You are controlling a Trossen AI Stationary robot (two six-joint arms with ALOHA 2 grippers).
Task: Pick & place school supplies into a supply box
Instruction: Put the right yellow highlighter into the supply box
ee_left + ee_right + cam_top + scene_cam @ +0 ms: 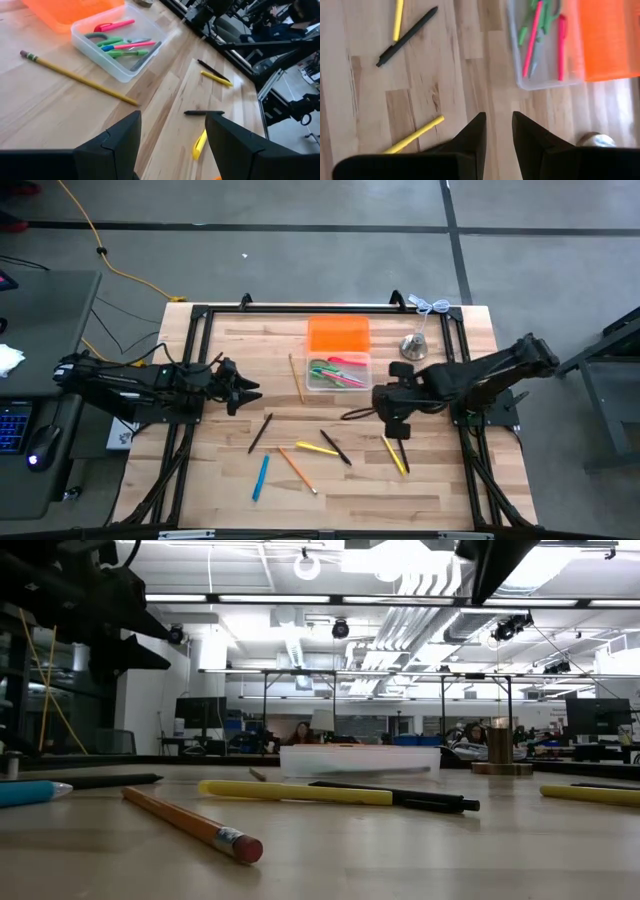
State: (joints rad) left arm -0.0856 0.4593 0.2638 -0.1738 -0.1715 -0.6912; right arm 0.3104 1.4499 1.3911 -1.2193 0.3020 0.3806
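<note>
the clear supply box sits near the far middle of the wooden tabletop, its long axis running left to right, with the orange lid lying flat just behind it and touching its far side. inside the box lie a pink pen, green-handled scissors and a few more green and pink pens, mostly laid along the box's length. a wooden pencil lies just left of the box, its long axis running front to back. nearer the front edge are a black pen, a blue pen, an orange pencil, a yellow pen and another black pen, all slanted at different angles. a yellow pencil and a dark pen lie side by side under the right arm. the left claw hangs above the tabletop left of the wooden pencil, fingers spread and empty. the right claw hangs in front of the box's right end with only a narrow gap between its fingers, nothing between them. a silver bell-shaped object stands right of the box.
</note>
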